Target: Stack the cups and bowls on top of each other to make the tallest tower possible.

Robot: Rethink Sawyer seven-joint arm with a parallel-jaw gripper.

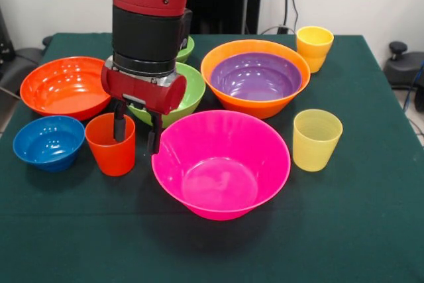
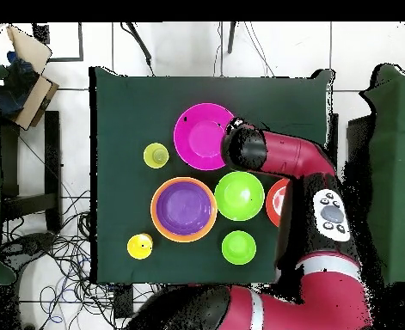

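- The red and black arm hides the small green plastic bowl (image 1: 187, 49) almost wholly and part of the medium green bowl (image 1: 189, 94).
- The gripper (image 1: 136, 130) hovers by the red-orange plastic cup (image 1: 111, 144); fingers spread, not yet clamped.
- The shallow purple bowl (image 1: 256, 76) sits nested in the large orange bowl (image 1: 256, 101).
- From overhead, the arm covers that cup.
- A dark green tablecloth (image 1: 358, 223) covers the table; cables trail across the tiled floor (image 2: 68, 249).

A glossy hot-pink plastic bowl (image 1: 221, 164) sits at six o'clock on the dark green tablecloth (image 1: 371, 217). At one o'clock, a purple shallow bowl (image 1: 256, 76) lies inside an orange one (image 1: 218, 77). Red-orange bowl (image 1: 65, 86) and blue bowl (image 1: 49, 140) at nine; a red-orange tumbler (image 1: 111, 147) beside them. Yellow cups (image 1: 317, 139) at three.
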